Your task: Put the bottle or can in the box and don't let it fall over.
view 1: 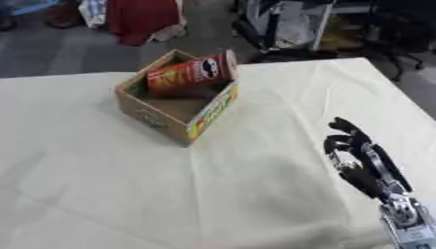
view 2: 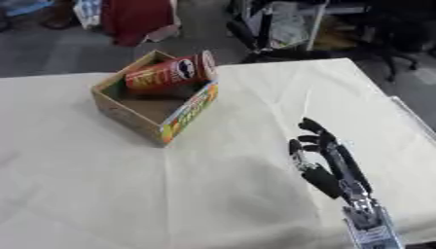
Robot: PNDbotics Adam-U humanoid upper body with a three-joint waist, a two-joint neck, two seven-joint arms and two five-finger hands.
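Observation:
A red chip can [view 1: 192, 72] lies tilted on its side across the far end of an open cardboard box [view 1: 162, 121], its lid end resting on the box's right rim. My right hand [view 2: 321, 154] hovers over the table's right part, well away from the box, fingers relaxed and holding nothing. My left hand appears in neither view.
A cream cloth [view 1: 102, 194] covers the table, with wrinkles across the middle. Beyond the table's far edge stand a red object [view 1: 140, 19] and chair and rack frames [view 1: 289, 24]. The table's right edge [view 2: 408, 116] runs close to my right arm.

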